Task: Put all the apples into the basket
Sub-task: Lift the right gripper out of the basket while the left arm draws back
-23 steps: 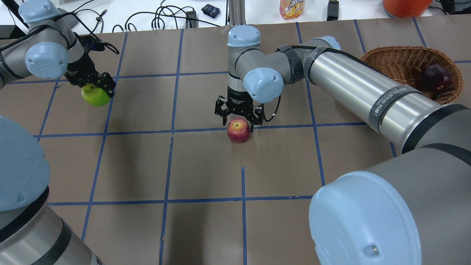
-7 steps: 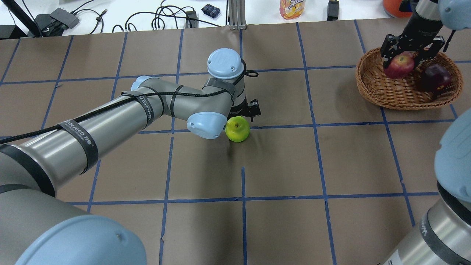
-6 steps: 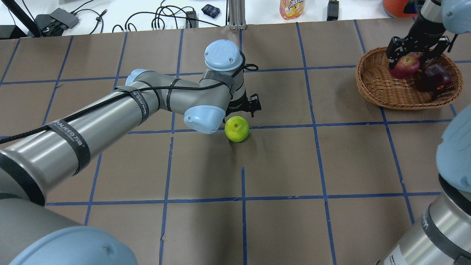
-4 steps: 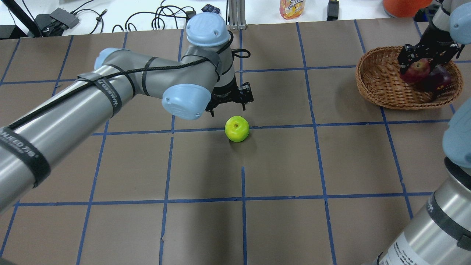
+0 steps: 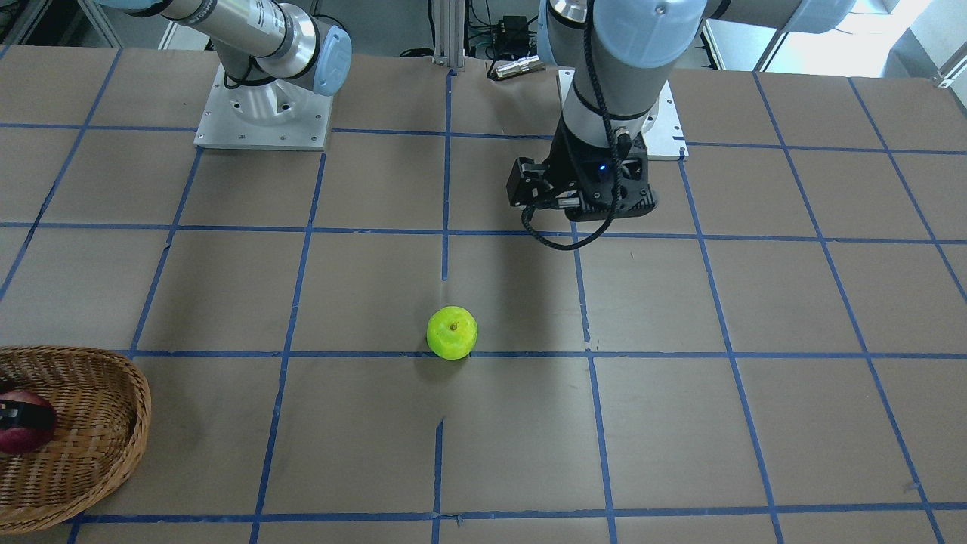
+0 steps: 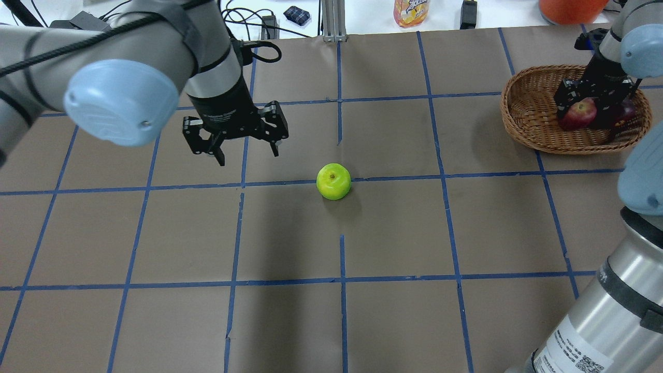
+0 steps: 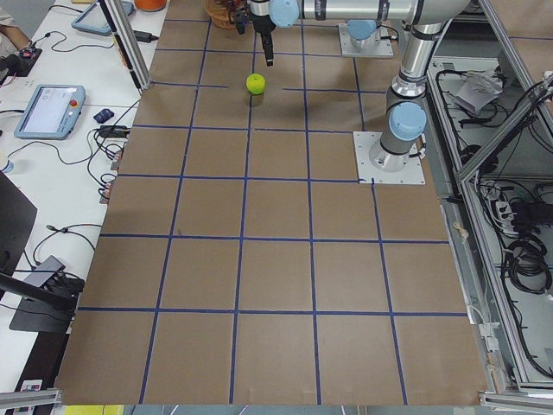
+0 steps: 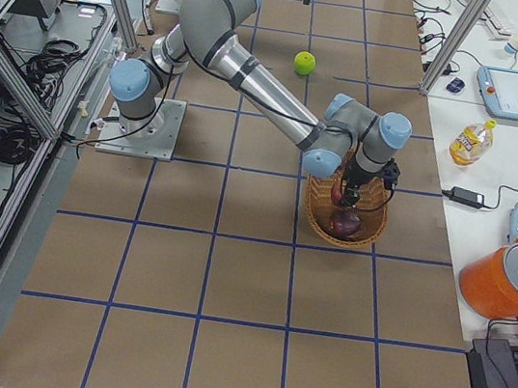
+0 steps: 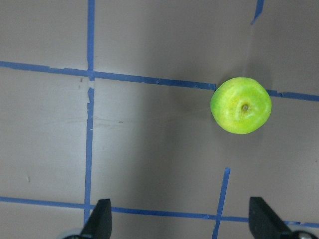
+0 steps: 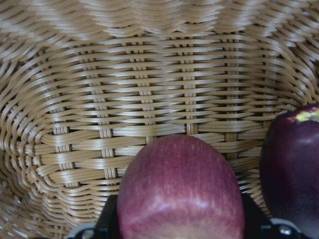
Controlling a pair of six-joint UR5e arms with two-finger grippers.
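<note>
The lime green apple (image 6: 333, 181) sits alone on the brown table near the centre; it also shows in the front view (image 5: 452, 332) and the left wrist view (image 9: 241, 105). My left gripper (image 6: 247, 152) is open and empty, raised above the table to the apple's left. The wicker basket (image 6: 523, 129) stands at the far right. My right gripper (image 6: 581, 106) is inside it, shut on the red apple (image 6: 576, 115), which shows at the bottom of the right wrist view (image 10: 182, 191). The dark maroon apple (image 10: 294, 169) lies in the basket right beside it.
Blue tape lines grid the table. An orange container (image 6: 570, 8), a drink bottle (image 6: 412, 11) and cables lie past the far edge. The arms' base plates (image 5: 261, 113) sit on the robot's side.
My left gripper let go of the green apple at the centre, rose and moved away to the left. My right gripper lowered the red apple deeper into the basket beside the maroon one.
</note>
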